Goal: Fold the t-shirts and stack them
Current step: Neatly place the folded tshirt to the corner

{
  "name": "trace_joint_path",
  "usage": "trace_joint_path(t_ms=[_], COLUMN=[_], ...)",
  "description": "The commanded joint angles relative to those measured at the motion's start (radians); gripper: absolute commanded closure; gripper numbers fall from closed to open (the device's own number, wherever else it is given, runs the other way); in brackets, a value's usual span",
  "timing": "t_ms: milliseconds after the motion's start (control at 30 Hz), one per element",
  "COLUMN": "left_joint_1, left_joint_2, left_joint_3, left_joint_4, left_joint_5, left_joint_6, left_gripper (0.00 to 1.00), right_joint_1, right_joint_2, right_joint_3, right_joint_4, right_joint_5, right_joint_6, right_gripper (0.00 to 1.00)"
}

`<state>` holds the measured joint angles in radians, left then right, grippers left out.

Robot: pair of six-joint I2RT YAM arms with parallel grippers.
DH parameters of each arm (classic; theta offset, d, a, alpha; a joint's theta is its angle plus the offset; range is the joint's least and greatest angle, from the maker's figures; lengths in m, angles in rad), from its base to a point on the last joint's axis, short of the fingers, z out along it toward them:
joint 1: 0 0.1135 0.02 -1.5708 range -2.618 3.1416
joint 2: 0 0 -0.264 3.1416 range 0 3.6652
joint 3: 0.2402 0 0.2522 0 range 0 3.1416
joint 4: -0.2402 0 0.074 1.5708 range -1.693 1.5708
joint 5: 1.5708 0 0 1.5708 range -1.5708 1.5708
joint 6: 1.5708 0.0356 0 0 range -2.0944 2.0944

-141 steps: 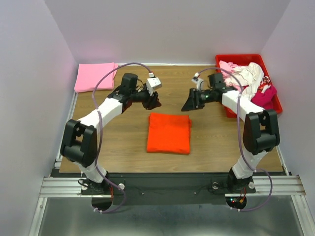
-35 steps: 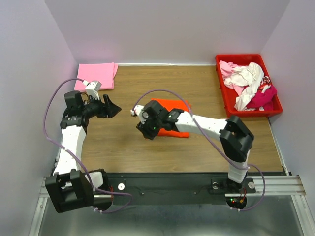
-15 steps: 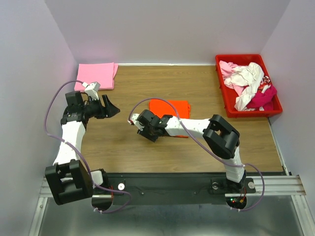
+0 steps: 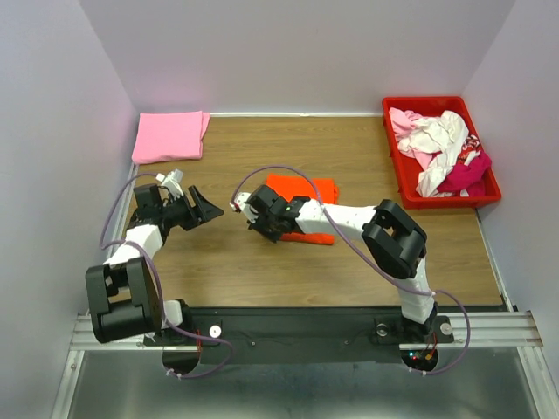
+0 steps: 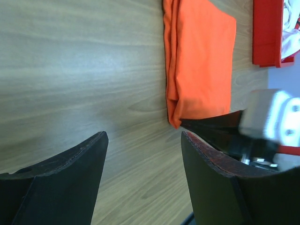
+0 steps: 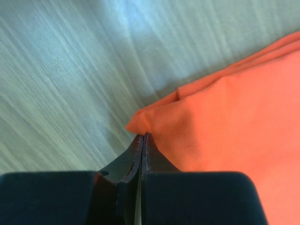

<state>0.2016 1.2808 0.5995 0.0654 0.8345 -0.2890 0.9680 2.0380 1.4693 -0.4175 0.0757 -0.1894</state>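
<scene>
A folded bright orange t-shirt (image 4: 307, 194) (image 5: 201, 56) (image 6: 234, 117) lies on the wooden table near the middle. My right gripper (image 4: 263, 218) (image 6: 142, 136) is low at its near left corner with its jaws pressed together, and the cloth puckers to a point at the tips. My left gripper (image 4: 210, 209) (image 5: 143, 136) hangs open just left of that corner, with only bare wood between its fingers. A folded light pink t-shirt (image 4: 170, 137) lies flat at the back left. White and magenta t-shirts (image 4: 441, 144) are heaped in the crate.
The red plastic crate (image 4: 428, 102) (image 5: 267, 33) stands at the back right, by the wall. Purple walls close the table in on the left, back and right. The right arm stretches across the table's middle toward the left.
My right gripper has closed on the orange shirt's near left corner. My left gripper has come down and left, opening wider.
</scene>
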Motion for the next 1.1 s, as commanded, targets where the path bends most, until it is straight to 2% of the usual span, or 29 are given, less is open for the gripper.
trace_joint_path(t_ms=[0, 133, 300, 567, 933, 1067], left_joint_1=[-0.047, -0.097, -0.23, -0.333, -0.441, -0.446], left_joint_2=[0.047, 0.121, 0.209, 0.377, 0.497, 0.532], left_joint_3=[-0.023, -0.058, -0.061, 0.014, 0.055, 0.089], left_joint_4=[0.209, 0.358, 0.512, 0.635, 0.706, 0.708], left_joint_5=[0.019, -0.023, -0.112, -0.182, -0.236, -0.264], left_joint_6=[-0.149, -0.278, -0.406, -0.576, -0.633, -0.633], left_gripper=[0.25, 0.25, 0.24, 0.16, 0.15, 0.24], right_joint_1=[-0.022, -0.026, -0.032, -0.037, -0.037, -0.038], right_joint_2=[-0.101, -0.122, -0.124, -0.116, -0.082, -0.073], right_joint_3=[0.057, 0.069, 0.094, 0.114, 0.154, 0.166], right_joint_4=[0.02, 0.019, 0.017, 0.017, 0.019, 0.019], right_joint_5=[-0.1, -0.122, -0.129, -0.154, -0.182, -0.195], right_joint_6=[0.033, 0.042, 0.048, 0.068, 0.084, 0.097], right_gripper=[0.99, 0.99, 0.99, 0.99, 0.99, 0.99])
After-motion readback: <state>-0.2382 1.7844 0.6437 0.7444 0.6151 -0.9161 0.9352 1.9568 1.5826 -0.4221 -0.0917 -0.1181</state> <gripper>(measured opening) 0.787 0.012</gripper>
